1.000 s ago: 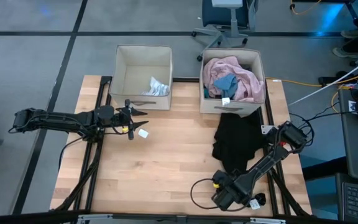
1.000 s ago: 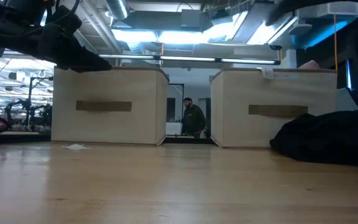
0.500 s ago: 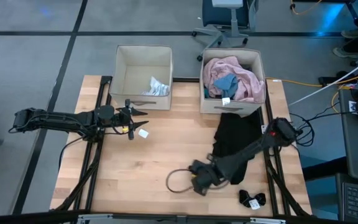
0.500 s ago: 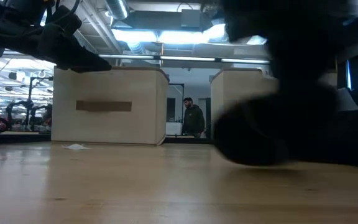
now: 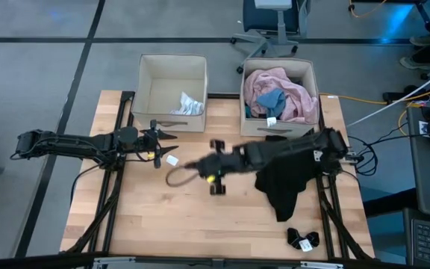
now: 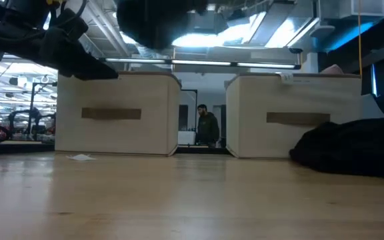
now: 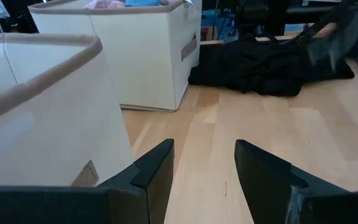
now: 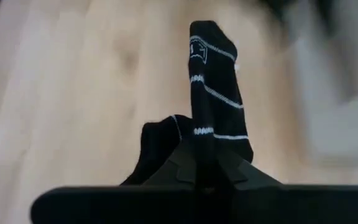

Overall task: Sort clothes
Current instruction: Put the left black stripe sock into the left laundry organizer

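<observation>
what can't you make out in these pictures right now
- black striped sock in the right gripper: its lower end is hidden behind the shut jaws in the right wrist view; too small in the high view.
- Right bin: the pink shirt covers whatever lies beneath, high view.
- Black garment: cut off by the picture's edge, low view.
- Small dark item near the table's front: too small to identify, high view.

High view: overhead, steeply down on the table [image 5: 163,217]. Low view: table-top level, facing both bins [image 6: 117,113] and room. Left wrist view: close past its fingers [image 7: 154,171], bins ahead. Right wrist view: close, table beyond its fingertips. All share the wooden tabletop.
</observation>
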